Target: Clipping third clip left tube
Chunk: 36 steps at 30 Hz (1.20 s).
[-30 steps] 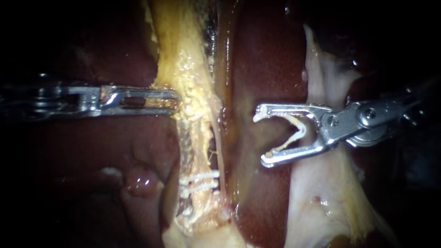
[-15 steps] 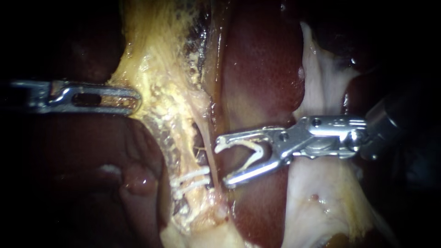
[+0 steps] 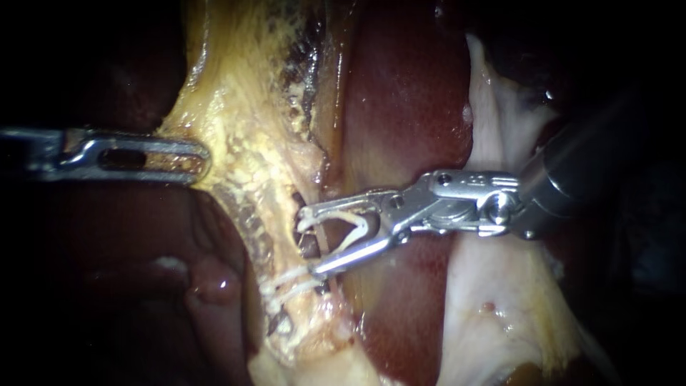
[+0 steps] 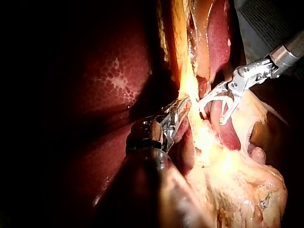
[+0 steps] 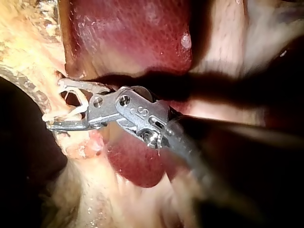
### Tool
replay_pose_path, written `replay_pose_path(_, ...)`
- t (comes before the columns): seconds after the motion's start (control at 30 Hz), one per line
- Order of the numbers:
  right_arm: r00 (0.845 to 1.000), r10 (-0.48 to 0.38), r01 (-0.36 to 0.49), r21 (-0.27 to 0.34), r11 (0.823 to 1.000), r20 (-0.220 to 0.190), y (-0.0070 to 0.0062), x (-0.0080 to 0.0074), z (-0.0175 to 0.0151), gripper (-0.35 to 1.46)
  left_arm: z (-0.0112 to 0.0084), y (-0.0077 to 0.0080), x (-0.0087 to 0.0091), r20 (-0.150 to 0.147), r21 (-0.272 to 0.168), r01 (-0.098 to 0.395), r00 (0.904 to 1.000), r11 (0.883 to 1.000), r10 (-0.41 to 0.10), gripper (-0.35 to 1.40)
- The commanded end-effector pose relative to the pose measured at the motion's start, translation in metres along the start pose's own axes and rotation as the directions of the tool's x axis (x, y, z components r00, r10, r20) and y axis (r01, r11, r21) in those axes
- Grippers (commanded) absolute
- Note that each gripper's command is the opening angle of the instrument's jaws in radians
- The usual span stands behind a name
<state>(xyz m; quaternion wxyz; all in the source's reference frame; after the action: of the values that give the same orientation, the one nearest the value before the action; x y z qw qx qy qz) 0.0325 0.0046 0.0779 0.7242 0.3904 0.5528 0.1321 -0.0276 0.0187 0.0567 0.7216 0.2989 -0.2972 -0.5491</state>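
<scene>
Endoscope view: since half a second ago your right pincer has pushed forward. Then its tips stopped just short of the tube; now only a thin strand lies inside the opening. The pincer stands wide apart, and a white clip sits along the inside of both jaws, spread in a V. The strand crosses the opening almost at right angles to the jaws, and the V's mouth faces it, with the bend back toward the hinge. The tip of the jaw nearer the two clips already on the tube is just beside them. A small dark gap shows past the tips, and the liver lies behind the shaft. Your left pincer is closed on the edge of the fatty tissue, much where it was, well apart from the right one.

Left wrist view: your left pincer is clamped on a yellow strand of fatty tissue that runs on ahead of it. The right pincer gapes just beside it, its tips near the strand.

Right wrist view: the right pincer is spread, with the white clip inside. Its tips reach the pale tissue ahead. You cannot pick out the tube here.
</scene>
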Motion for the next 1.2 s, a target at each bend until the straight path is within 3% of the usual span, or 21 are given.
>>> replay_pose_path(0.03, 1.000, -0.002, 0.002, -0.005, 1.000, 0.009, 0.0002, -0.0002, 0.0003, 0.53, 0.0000, 0.0000, 0.0000, 0.000, -0.001, -0.001, 1.0000, 1.000, 0.001, -0.35)
replay_pose_path(0.23, 0.999, -0.003, 0.003, -0.019, 1.000, 0.035, 0.0011, -0.0014, 0.0017, 0.53, -0.0001, -0.0002, 0.0001, 0.001, -0.001, 0.000, 1.0000, 1.000, 0.000, -0.35)
replay_pose_path(0.53, 0.999, 0.018, -0.019, 0.017, 1.000, 0.051, 0.0014, -0.0021, 0.0038, 0.53, -0.0001, -0.0002, 0.0001, 0.001, -0.001, 0.000, 1.0000, 1.000, 0.000, -0.35)
replay_pose_path(0.9, 0.989, 0.124, -0.108, 0.188, 0.976, -0.078, 0.0002, -0.0010, 0.0043, 0.51, -0.0001, -0.0002, 0.0001, 0.001, -0.001, 0.000, 1.0000, 1.000, 0.000, -0.35)
replay_pose_path(1.2, 0.975, 0.183, -0.140, 0.291, 0.946, -0.125, -0.0008, -0.0001, 0.0062, 0.51, 0.0000, -0.0001, 0.0000, 0.000, -0.001, -0.001, 1.0000, 1.000, 0.001, -0.35)
